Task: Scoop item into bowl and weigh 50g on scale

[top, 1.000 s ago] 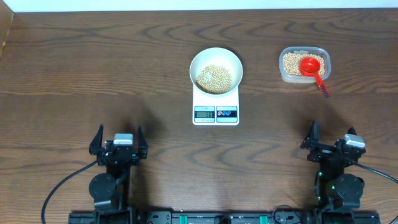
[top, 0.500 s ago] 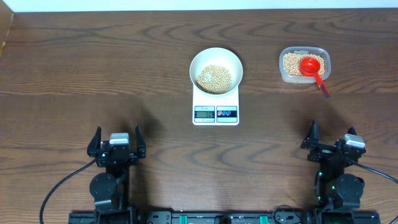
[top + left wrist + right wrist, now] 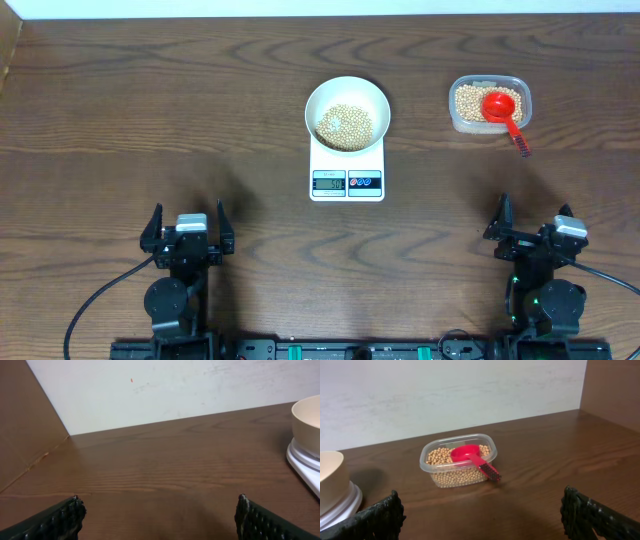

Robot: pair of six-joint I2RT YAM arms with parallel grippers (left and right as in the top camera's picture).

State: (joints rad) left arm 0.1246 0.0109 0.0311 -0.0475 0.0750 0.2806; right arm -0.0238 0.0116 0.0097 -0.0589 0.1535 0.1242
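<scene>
Overhead: the bowl (image 3: pixel 347 92) of beans (image 3: pixel 345 125) sits on the scale (image 3: pixel 347 172), toward 12 o'clock on the bench (image 3: pixel 150 110). A clear tub (image 3: pixel 462 122) of beans with a red scoop (image 3: pixel 503 110) lies at 2 o'clock. The left claw (image 3: pixel 190 212) at 7 o'clock and the right claw (image 3: pixel 535 210) at 5 o'clock are spread wide, holding nothing.

Left wrist: bowl and scale sit at 3 o'clock.

Right wrist: tub ahead at 12 o'clock, bowl at 9 o'clock.

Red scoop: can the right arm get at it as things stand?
Probably yes. The right gripper is open and faces the red scoop, whose handle sticks out over the tub rim; nothing stands between them.
</scene>
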